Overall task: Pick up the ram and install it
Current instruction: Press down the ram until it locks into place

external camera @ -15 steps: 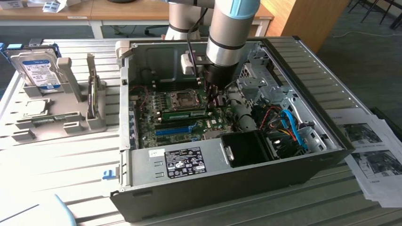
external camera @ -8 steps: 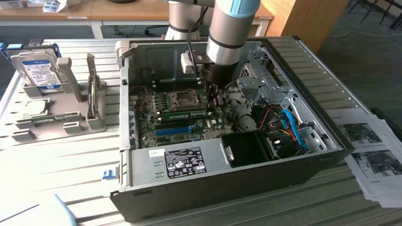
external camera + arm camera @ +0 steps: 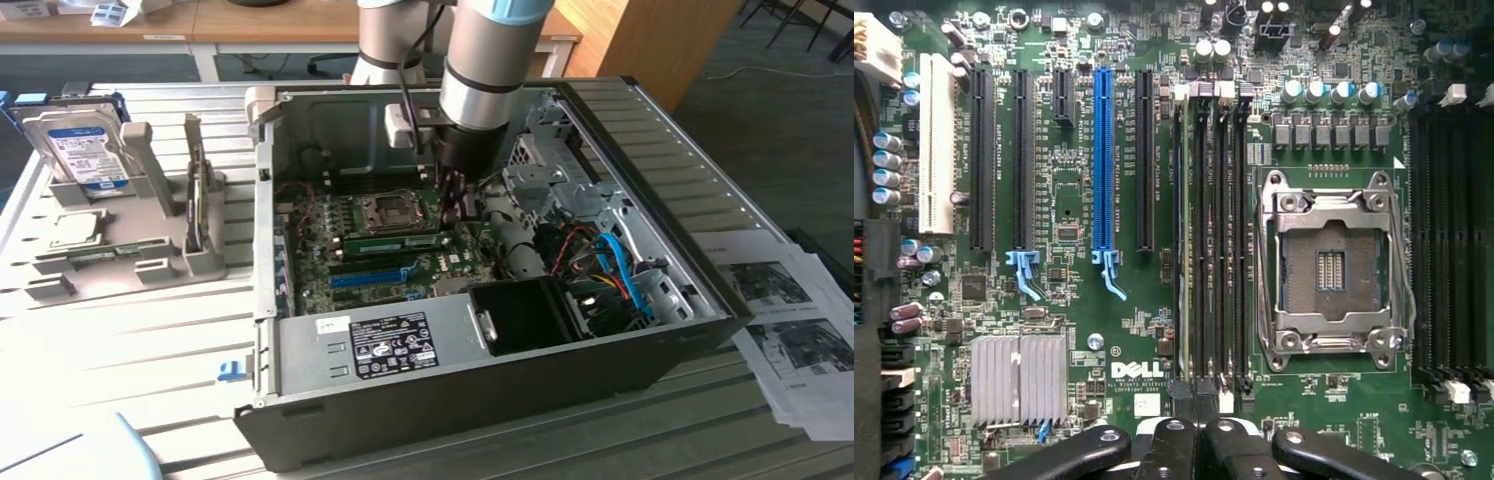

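1. Ram (image 3: 394, 242) lying green and edge-on in the memory slots (image 3: 1209, 240), straight ahead of the closed fingertips, beside the bare CPU socket (image 3: 1334, 265).
2. Gripper (image 3: 1199, 432) down inside the open computer case (image 3: 667, 170), fingers (image 3: 1234, 445) pressed together with nothing between them; tips right at the near end of the ram, touching or just above, hard to say from here.
3. Seating uncertain: stick looks level in the exterior view, but latch state not readable.
4. Risk: pushing at one end only, tilting the stick and leaving the far end unlatched.
5. Risk: off-line pressure from the fingertips, slipping onto the neighbouring slot or flexing the motherboard (image 3: 1084, 330).
6. Risk: loose cables (image 3: 607, 265) beyond the fingers, catching the wrist on any sideways move.
7. Writing: "DELL" in white on the board, close by the fingertips; blue expansion slot (image 3: 1103, 160) further off.
8. Outside the case, hard drive (image 3: 78, 150) with blue-white label standing in a grey holder (image 3: 114, 255); text too small to read.
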You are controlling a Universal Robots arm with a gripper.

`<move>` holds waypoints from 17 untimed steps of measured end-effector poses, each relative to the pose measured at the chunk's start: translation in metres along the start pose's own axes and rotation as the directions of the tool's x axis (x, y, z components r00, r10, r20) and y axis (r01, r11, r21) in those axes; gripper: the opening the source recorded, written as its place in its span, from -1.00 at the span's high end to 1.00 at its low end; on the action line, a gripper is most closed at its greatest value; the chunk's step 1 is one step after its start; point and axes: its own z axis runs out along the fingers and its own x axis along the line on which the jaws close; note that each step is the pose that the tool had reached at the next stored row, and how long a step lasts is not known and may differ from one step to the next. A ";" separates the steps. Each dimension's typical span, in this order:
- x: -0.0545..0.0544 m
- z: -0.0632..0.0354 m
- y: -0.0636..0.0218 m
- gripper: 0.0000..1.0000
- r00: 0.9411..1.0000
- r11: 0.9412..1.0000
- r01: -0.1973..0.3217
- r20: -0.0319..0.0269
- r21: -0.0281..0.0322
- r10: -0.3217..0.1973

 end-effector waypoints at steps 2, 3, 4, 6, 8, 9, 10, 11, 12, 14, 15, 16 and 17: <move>0.000 -0.0023 0.0000 0.81 1.000 1.000 0.000 0.000 0.000 0.000; 0.000 -0.0032 0.0001 0.81 1.000 1.000 0.000 0.000 0.000 0.000; 0.000 -0.0041 0.0001 0.81 1.000 1.000 0.000 0.000 0.000 0.000; 0.000 -0.0046 0.0001 0.81 1.000 1.000 0.000 0.000 0.000 0.000; 0.000 -0.0046 0.0001 0.81 1.000 1.000 0.000 0.000 0.000 0.000; 0.000 -0.0047 0.0001 0.81 1.000 1.000 0.000 0.000 0.000 0.000; 0.000 -0.0047 0.0001 0.81 1.000 1.000 0.000 0.000 0.000 0.000; 0.000 -0.0047 0.0001 0.81 1.000 1.000 0.000 0.000 0.000 0.000; 0.000 -0.0047 0.0001 0.81 1.000 1.000 0.000 0.000 0.000 0.000; 0.000 -0.0047 0.0001 0.81 1.000 1.000 0.000 0.000 0.000 0.000; 0.000 -0.0047 0.0001 0.81 1.000 1.000 0.000 0.000 0.000 0.000; 0.000 -0.0047 0.0001 0.81 1.000 1.000 0.000 0.000 0.000 0.000; 0.000 -0.0047 0.0001 0.81 1.000 1.000 0.000 0.000 0.000 0.000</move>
